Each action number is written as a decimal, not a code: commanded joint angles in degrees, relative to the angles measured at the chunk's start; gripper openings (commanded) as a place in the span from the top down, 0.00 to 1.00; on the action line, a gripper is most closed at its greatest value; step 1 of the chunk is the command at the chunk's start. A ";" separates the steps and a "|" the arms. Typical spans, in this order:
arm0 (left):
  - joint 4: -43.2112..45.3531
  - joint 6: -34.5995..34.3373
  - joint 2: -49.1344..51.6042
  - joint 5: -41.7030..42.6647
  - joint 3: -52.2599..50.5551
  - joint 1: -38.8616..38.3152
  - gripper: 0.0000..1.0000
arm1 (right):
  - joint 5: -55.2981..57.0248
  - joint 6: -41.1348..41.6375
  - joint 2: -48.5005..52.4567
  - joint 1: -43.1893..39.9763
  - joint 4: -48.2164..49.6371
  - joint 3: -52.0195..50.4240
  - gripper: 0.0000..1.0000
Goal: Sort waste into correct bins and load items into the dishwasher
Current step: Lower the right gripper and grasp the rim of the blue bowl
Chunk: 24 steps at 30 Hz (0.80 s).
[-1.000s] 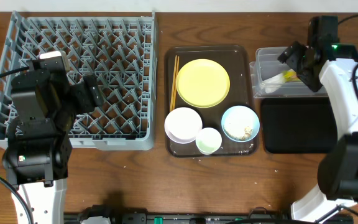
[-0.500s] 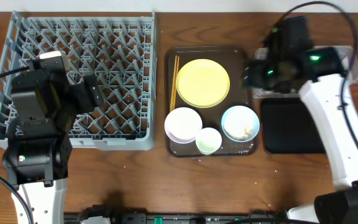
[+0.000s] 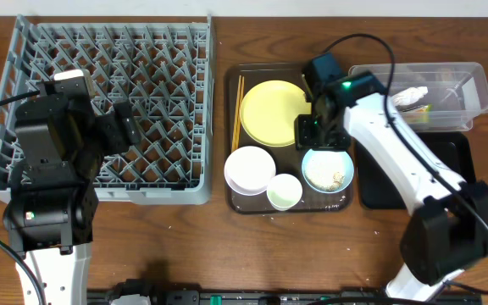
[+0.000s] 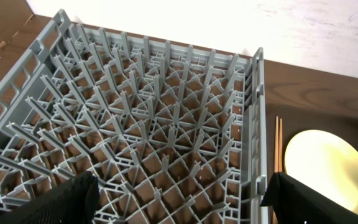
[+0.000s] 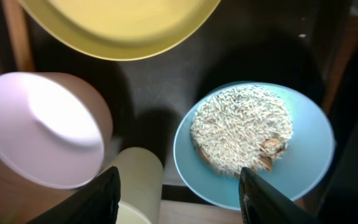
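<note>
My right gripper (image 3: 313, 140) (image 5: 179, 196) is open and empty, just above the light blue bowl (image 3: 329, 169) (image 5: 303, 162), which holds rice-like crumbs (image 5: 241, 127). Beside it on the brown tray are a white bowl (image 3: 250, 169) (image 5: 42, 127), a small white cup (image 3: 285, 191) (image 5: 138, 180), a yellow plate (image 3: 274, 112) (image 5: 120, 25) and chopsticks (image 3: 238, 110). A white tissue (image 3: 409, 96) and the wrapper (image 3: 419, 108) lie in the clear tub (image 3: 456, 85). The black tray (image 3: 375, 186) lies in front of it. My left gripper (image 3: 121, 127) (image 4: 179, 199) is open over the grey dish rack (image 3: 108, 51) (image 4: 148, 124).
The dark brown serving tray (image 3: 231, 135) sits between the rack and the bins. The right arm stretches across the black tray and the tub's near edge. Bare wooden table runs along the front (image 3: 227, 246).
The right arm has swung left from over the clear tub to above the brown tray by the blue bowl. The tissue and wrapper now show in the tub. The left arm has not moved.
</note>
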 commanded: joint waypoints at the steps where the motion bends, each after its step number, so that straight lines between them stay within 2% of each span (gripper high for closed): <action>1: 0.00 0.52 0.02 -0.09 1.31 -0.17 0.11 | 3.96 2.86 2.89 1.92 0.04 -0.48 0.42; 9: 0.00 0.52 0.02 -0.09 1.31 -0.17 0.10 | 5.29 3.69 9.07 3.37 0.13 -0.50 0.63; 17: 0.00 0.52 0.02 -0.09 1.31 -0.17 0.10 | 6.05 4.11 11.72 3.78 0.00 -0.87 0.77; 24: 0.00 0.52 0.02 -0.09 1.31 -0.17 0.11 | 6.93 4.09 11.72 5.62 1.79 -1.90 0.78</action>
